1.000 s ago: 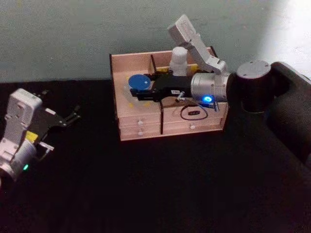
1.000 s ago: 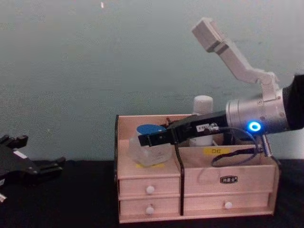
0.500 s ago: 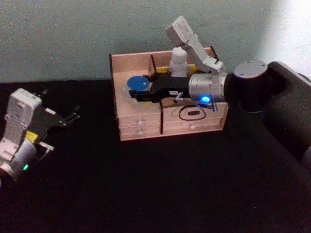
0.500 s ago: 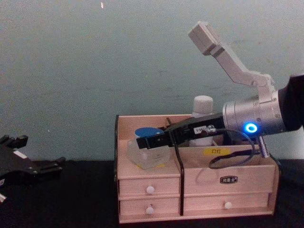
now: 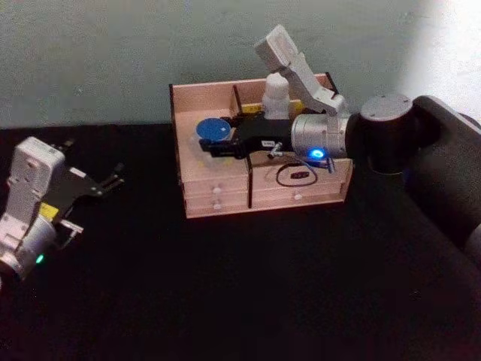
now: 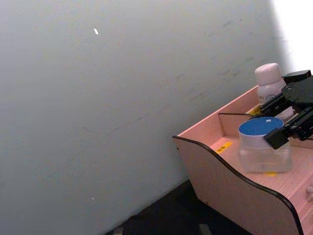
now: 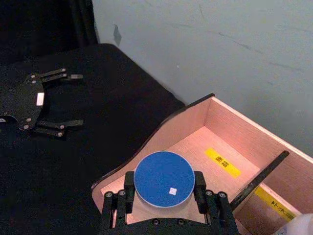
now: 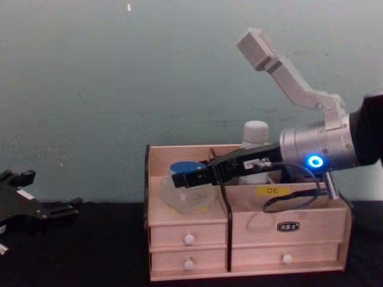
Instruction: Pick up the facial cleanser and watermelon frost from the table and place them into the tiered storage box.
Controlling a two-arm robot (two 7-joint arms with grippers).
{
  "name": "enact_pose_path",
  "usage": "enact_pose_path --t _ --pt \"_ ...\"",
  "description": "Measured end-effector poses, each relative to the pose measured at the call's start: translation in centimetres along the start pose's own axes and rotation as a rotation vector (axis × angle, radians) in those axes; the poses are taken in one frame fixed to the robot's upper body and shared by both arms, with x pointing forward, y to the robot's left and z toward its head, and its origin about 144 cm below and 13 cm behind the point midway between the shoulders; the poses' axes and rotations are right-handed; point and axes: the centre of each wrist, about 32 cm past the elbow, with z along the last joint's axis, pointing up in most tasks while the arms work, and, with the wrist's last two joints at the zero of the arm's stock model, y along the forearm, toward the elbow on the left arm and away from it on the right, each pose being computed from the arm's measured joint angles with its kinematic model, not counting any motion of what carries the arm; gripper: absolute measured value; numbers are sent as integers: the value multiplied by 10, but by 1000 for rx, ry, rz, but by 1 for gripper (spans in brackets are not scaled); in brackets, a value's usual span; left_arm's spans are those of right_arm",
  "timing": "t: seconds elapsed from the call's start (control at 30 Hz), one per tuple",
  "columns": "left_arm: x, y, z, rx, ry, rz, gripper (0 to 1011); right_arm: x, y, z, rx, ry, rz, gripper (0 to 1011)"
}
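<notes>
Two containers are in the box [image 5: 259, 197]: a blue-lidded jar [image 5: 213, 129] in the left top compartment and a white bottle [image 5: 275, 93] in the back right one. The right pincer [image 5: 214, 145] grips the jar, its fingers on either side of the lid. If it pulls back without letting go, the jar could tip or be dragged against the divider [image 5: 242, 143]; that is the main risk. One left pincer [image 5: 105, 183] waits spread wide over the black worktop [image 5: 248, 293], well apart. The box has three drawer knobs and more than one divider.
</notes>
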Motion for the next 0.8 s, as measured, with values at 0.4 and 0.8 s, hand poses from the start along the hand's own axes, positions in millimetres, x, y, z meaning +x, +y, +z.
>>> enact_pose_path --t 0.4,0.8 --pt "0 0 0 0 0 0 1001 0 0 0 -5 -1 -1 805" --pt "0 0 0 0 0 0 1001 0 0 -1 -6 -1 -1 1002"
